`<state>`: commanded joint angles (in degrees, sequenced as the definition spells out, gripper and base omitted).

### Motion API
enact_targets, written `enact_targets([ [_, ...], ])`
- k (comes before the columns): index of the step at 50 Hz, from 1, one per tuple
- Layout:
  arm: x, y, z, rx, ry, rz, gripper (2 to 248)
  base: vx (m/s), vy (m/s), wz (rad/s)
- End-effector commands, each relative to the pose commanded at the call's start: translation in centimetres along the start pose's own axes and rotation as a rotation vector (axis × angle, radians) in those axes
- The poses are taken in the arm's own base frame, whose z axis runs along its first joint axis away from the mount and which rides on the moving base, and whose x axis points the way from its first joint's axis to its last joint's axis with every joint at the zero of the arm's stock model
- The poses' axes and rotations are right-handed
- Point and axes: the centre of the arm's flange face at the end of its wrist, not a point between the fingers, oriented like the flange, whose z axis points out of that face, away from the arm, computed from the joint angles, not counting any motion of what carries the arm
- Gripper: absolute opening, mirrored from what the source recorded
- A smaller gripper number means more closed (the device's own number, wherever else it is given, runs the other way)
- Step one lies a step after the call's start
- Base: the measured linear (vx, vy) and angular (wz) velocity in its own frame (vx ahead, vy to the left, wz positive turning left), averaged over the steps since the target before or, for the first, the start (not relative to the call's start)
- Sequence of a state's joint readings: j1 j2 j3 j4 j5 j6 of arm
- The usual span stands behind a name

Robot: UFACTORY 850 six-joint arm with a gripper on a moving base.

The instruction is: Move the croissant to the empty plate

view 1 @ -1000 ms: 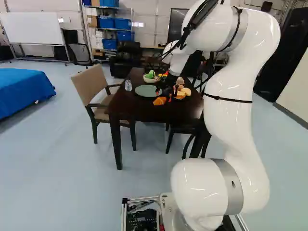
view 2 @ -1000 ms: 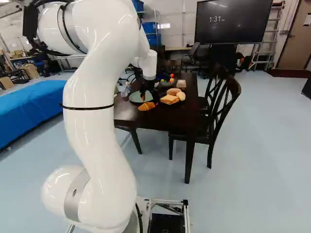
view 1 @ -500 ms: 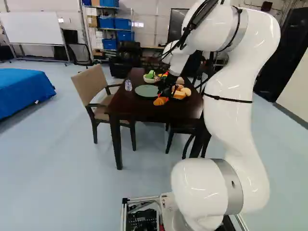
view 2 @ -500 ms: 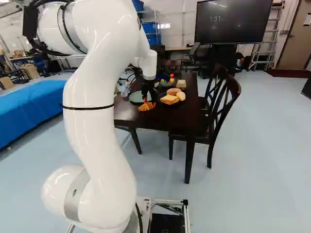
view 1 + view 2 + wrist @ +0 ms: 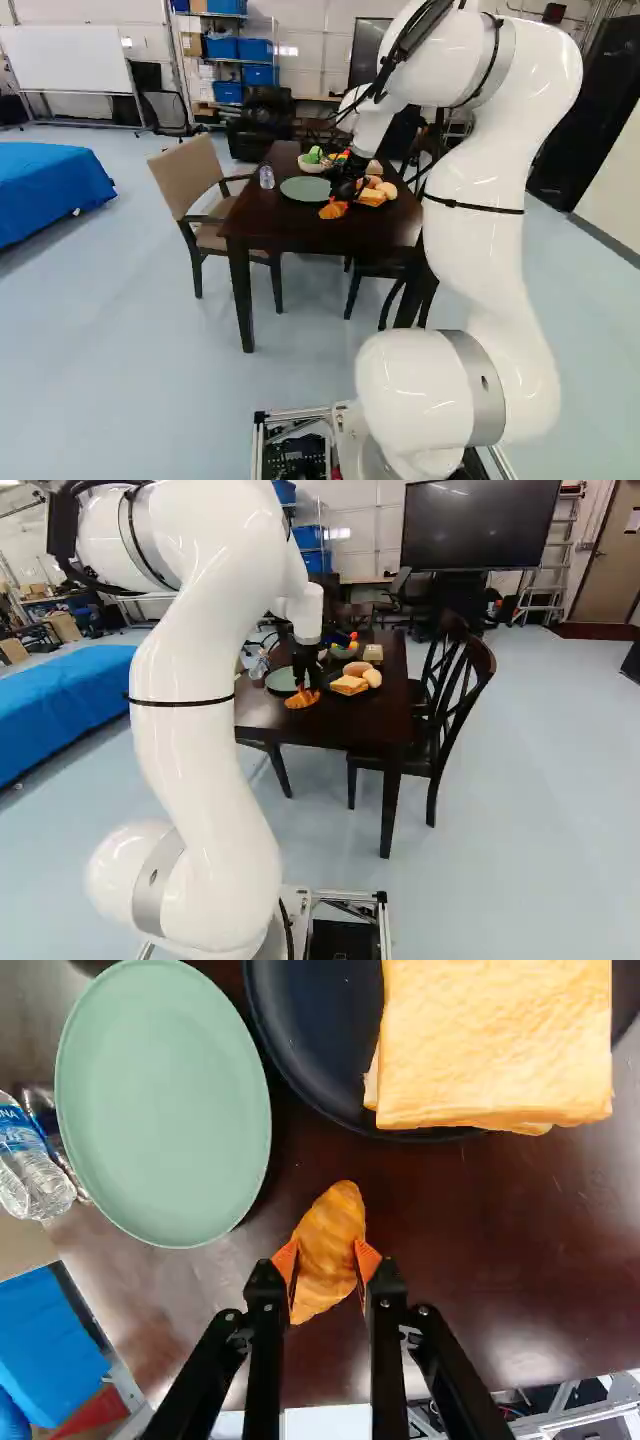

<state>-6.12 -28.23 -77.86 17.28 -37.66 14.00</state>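
At the near part of the table, my gripper [image 5: 305, 680] points down at the croissant [image 5: 301, 700] in the right base view. Seen from the wrist, the gripper [image 5: 326, 1263] is shut on the croissant [image 5: 330, 1235], an orange pad pressing each side of its middle. The croissant's tip points ahead of the fingers. A bare green plate [image 5: 163, 1105] lies ahead and to one side, apart from the croissant. In the left base view the green plate [image 5: 304, 189] is left of the gripper [image 5: 344, 194].
A black plate [image 5: 310, 1050] with sliced bread [image 5: 495, 1040] lies beside the green one. A plastic bottle stands past the green plate. A bowl of food [image 5: 312, 163] is farther back on the dark table [image 5: 290, 236]. Chairs [image 5: 195, 180] flank the table.
The gripper has come down to the croissant and its fingers have closed on it from two sides. The base and the plates have not moved.
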Motion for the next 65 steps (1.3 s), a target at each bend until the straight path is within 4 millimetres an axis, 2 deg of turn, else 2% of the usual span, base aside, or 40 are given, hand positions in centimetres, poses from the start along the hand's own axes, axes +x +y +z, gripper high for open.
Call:
enact_targets([
  [10,-0.1,-0.1,-0.7,0.005,0.009,-0.002,97,0.000,0.000,0.000],
  [47,-1.1,-1.1,-6.0,0.042,0.077,-0.022,97,0.000,0.000,0.000],
  [54,-1.3,-1.8,-6.9,0.052,0.090,-0.033,97,0.000,0.000,0.000],
  [65,-1.2,-3.9,-7.9,0.073,0.111,-0.065,97,0.000,0.000,0.000],
])
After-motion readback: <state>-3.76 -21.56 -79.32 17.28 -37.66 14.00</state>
